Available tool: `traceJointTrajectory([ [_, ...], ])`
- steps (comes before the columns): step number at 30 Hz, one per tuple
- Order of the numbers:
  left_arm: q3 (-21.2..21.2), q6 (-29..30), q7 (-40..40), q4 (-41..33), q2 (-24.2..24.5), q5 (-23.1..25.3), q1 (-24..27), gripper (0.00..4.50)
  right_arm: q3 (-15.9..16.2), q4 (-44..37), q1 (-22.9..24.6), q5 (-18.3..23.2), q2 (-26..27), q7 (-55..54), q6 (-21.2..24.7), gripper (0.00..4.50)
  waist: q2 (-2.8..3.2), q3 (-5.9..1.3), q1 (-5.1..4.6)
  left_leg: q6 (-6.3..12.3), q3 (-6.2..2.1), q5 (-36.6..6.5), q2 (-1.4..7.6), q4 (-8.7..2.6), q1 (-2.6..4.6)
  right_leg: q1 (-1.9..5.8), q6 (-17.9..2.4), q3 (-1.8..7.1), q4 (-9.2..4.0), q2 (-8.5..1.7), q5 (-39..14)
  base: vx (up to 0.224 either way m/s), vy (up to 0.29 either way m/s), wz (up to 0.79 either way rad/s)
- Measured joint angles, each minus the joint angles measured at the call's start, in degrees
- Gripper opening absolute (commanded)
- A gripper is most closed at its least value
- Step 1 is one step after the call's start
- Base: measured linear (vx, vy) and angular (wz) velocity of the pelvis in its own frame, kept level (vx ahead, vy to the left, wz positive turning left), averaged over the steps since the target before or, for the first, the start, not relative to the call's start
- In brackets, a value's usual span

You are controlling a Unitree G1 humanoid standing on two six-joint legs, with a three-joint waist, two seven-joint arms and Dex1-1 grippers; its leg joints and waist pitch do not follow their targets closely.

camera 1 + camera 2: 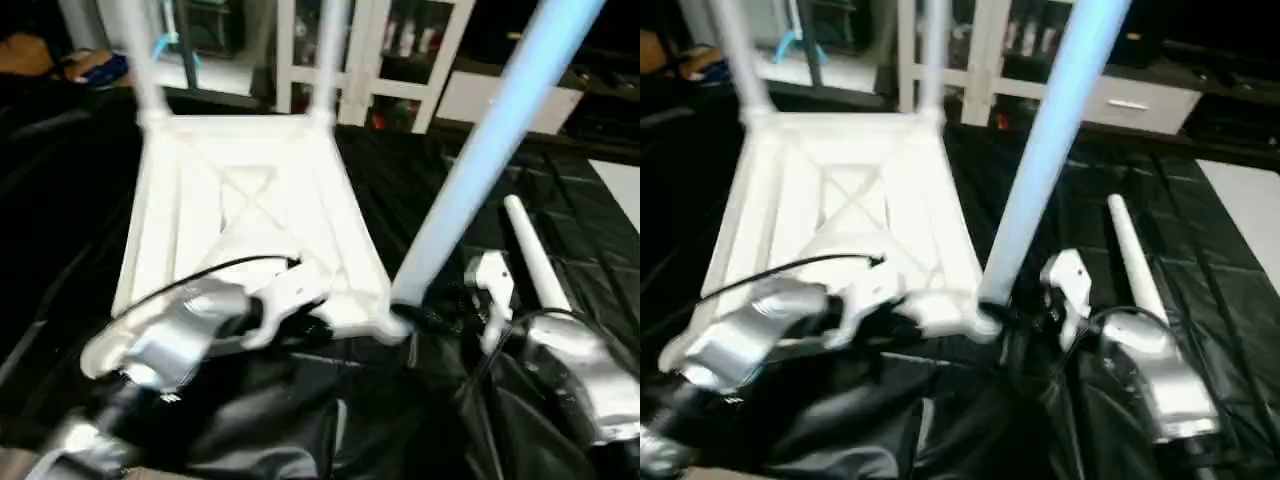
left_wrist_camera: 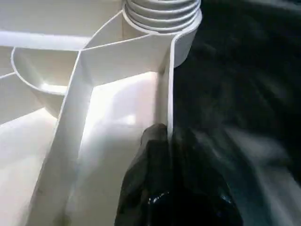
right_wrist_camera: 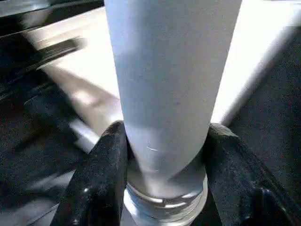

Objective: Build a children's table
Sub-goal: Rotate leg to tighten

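Observation:
The white table top (image 1: pixel 250 210) lies upside down on black sheeting, its X-ribs facing up. Two white legs (image 1: pixel 140 60) (image 1: pixel 330 60) stand in its far corner sockets. A third leg (image 1: pixel 480 160) rises tilted from the near right socket (image 2: pixel 162 14), its threaded base (image 3: pixel 164 202) showing. My right gripper (image 3: pixel 164 141) is shut on this leg just above the socket, one black finger (image 3: pixel 110 146) pressed on each side. My left gripper (image 2: pixel 162 141) is shut on the top's thin side wall close to that same corner. A fourth leg (image 1: pixel 535 255) lies loose on the sheeting beside my right forearm.
A white glass-door cabinet (image 1: pixel 400 50) stands behind the table top. Wrinkled black sheeting (image 1: pixel 300 420) covers the floor around the work. A pale panel (image 1: pixel 1250 210) lies at the far right edge.

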Motion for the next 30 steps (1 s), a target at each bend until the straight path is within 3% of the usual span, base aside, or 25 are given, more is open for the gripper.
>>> traceJointTrajectory([
  [4, 2.39, 5.02, 8.24, 2.28, -6.7, 0.3, -1.27, 0.0, -1.39, -0.27, -1.04, -4.43, 5.86, -13.34, 1.01, 1.95, 0.04, -0.02, -0.24, -0.04, -0.1, 0.02, 0.02, -0.03, -0.01, -0.07, 0.0, 0.0, 0.07, 0.11, 0.01, 0.0, 0.0, 0.0],
  [8, 5.47, 8.6, 18.59, 6.2, -15.07, 0.99, -3.54, 0.0, -1.59, 0.02, -4.38, -12.76, 16.09, -35.52, 2.81, 1.93, 0.18, -0.1, -0.68, -0.13, -0.18, 0.09, 0.01, -0.03, -0.62, -0.68, -0.27, 0.01, 0.08, 0.17, 0.29, 0.0, 0.0, 0.0],
  [13, 6.22, 9.27, 22.28, 6.37, -16.6, 1.49, -3.99, 0.0, -0.16, 3.35, -7.46, -16.4, 20.31, -43.13, 0.74, 1.93, 0.27, -0.15, -0.61, 0.2, -0.28, 0.19, 0.14, -0.16, -0.77, -0.83, -0.26, -0.05, 0.03, 0.33, 0.34, 0.0, 0.0, 0.0],
  [15, 6.26, 9.37, 22.15, 6.15, -16.42, 1.48, -4.06, 0.0, -0.44, 3.73, -7.29, -15.91, 20.38, -41.79, -0.49, 1.93, 0.28, -0.15, -0.22, 0.24, -0.28, 0.19, 0.18, -0.23, -0.8, -0.94, -0.24, -0.06, 0.01, 0.36, 0.32, 0.0, 0.0, 0.0],
  [17, 6.21, 9.49, 21.68, 5.9, -16.06, 1.41, -4.05, 0.0, -0.89, 3.57, -7.0, -14.81, 20.29, -40.3, -0.99, 2.63, 0.28, -0.15, -0.13, 0.25, -0.27, 0.2, 0.21, -0.26, -0.81, -0.98, -0.24, -0.06, 0.02, 0.39, 0.32, 0.0, 0.0, 0.0],
  [20, 6.19, 9.63, 20.5, 5.15, -14.92, 1.18, -3.84, 0.0, -1.52, 1.73, -5.39, -12.52, 20.34, -36.58, -0.43, 2.69, 0.31, -0.1, -0.12, 0.24, -0.26, 0.22, 0.26, -0.25, -0.83, -1.03, -0.25, -0.08, 0.06, 0.42, 0.33, 0.0, 0.0, 0.0],
  [22, 6.23, 9.59, 19.86, 4.95, -14.29, 1.14, -3.73, 0.0, -1.84, 0.55, -4.61, -11.84, 20.45, -35.51, 0.28, 2.98, 0.33, -0.07, -0.16, 0.21, -0.26, 0.22, 0.27, -0.22, -0.81, -1.03, -0.27, -0.07, 0.09, 0.42, 0.34, 0.0, 0.0, 0.0],
  [26, 3.32, 6.44, 14.6, 2.25, -8.78, 1.22, -2.61, 0.0, -2.09, -4.91, -2.26, -7.46, 17.67, -30.12, 3.53, 3.41, 0.42, 0.01, -0.03, 0.12, -0.27, 0.19, 0.27, -0.23, -0.81, -1.02, -0.28, -0.07, 0.09, 0.42, 0.35, 0.0, 0.0, 0.0],
  [28, 1.37, 3.09, 10.1, 0.48, -4.66, 1.24, -1.36, 0.0, -1.24, -7.53, -1.44, -4.9, 12.94, -23.73, 4.92, 3.5, 0.55, 0.09, 0.18, 0.14, -0.27, 0.18, 0.26, -0.21, -0.84, -0.99, -0.28, -0.06, 0.02, 0.41, 0.35, 0.0, 0.0, 0.0],
  [30, -0.27, -2.22, 2.55, -2.89, 1.07, 0.21, 1.37, 0.0, 0.41, -10.47, 1.58, -2.15, 2.89, -11.28, 5.18, 3.5, 0.59, 0.11, 0.99, 0.28, -0.3, 0.14, 0.25, -0.26, -0.74, -0.76, -0.22, -0.08, -0.12, 0.4, 0.24, 0.0, 0.0, 0.0],
])
